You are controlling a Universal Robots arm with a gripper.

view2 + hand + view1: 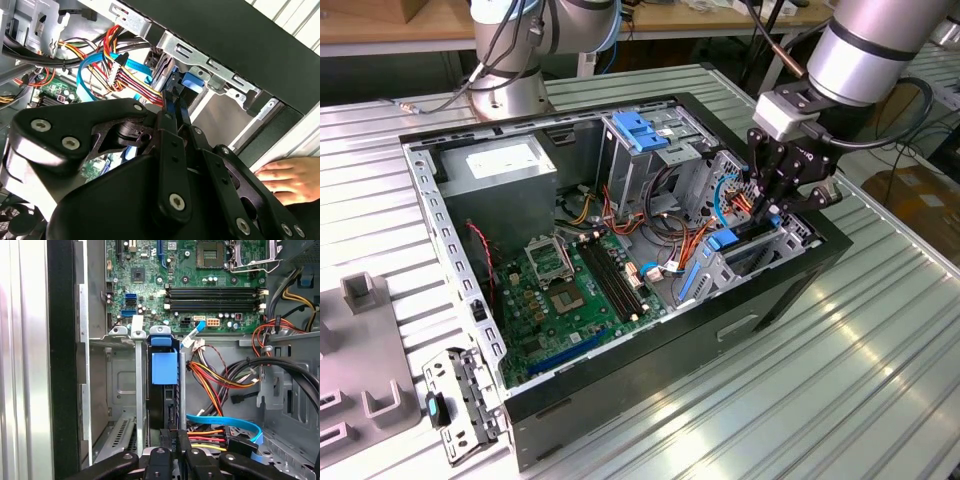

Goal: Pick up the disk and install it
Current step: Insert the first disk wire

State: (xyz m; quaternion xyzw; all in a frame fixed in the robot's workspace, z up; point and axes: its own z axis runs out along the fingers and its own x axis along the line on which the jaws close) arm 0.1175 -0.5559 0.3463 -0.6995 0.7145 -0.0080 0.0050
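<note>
Jaws of the black gripper (pixel 172 450) pinch narrowly on the edge of the blue-railed black disk (pixel 164 390), which stands on edge in the grey metal drive bay (pixel 117 385) by the black computer case's (pixel 740 330) wall. Beside it lie coloured cables (pixel 220 380).

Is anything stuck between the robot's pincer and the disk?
Nothing visible is. In the first wrist view the pincer sits right at the end of the disk, which stands on edge in the metal drive cage. The bundle of coloured wires lies off to one side, not between them.
</note>
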